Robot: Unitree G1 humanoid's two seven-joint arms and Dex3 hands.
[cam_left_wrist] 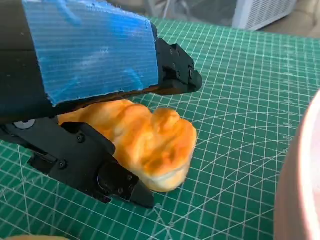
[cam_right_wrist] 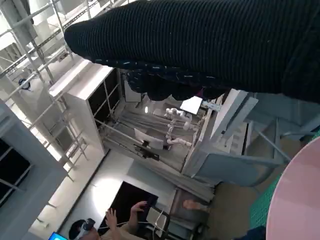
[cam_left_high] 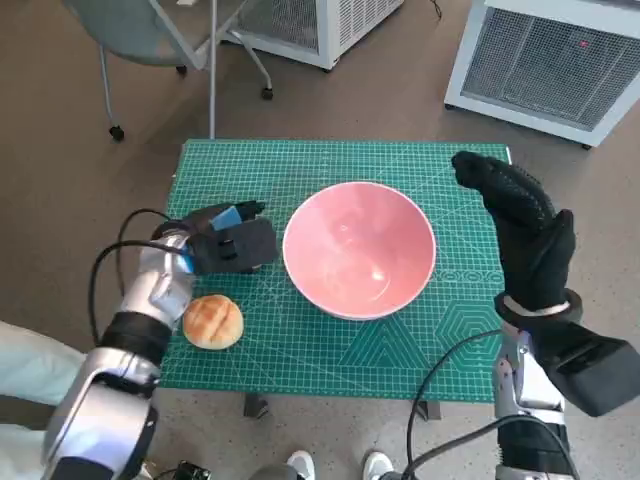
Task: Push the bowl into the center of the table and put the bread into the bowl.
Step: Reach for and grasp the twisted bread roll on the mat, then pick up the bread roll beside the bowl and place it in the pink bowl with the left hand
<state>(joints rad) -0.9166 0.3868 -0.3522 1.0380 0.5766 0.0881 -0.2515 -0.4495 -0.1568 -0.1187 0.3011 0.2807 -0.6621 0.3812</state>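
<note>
Left hand [cam_left_high: 232, 243] above bread [cam_left_high: 213, 321] | bowl [cam_left_high: 360, 250] mid-table | right hand [cam_left_high: 520, 228] raised

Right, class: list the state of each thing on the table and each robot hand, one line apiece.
Bowl: upright, empty, near the middle of the mat.
Bread: lying on the mat, outside the bowl.
Left robot hand: low over the mat; grip unclear.
Right robot hand: raised, open, holding nothing.

Small surface [cam_left_high: 300, 345] in middle of frame, covered by green mat with grid lines. Pink bowl [cam_left_high: 360, 250] sits near its center. Bread [cam_left_high: 213, 321] lies at lower left, near front edge, apart from bowl.
</note>
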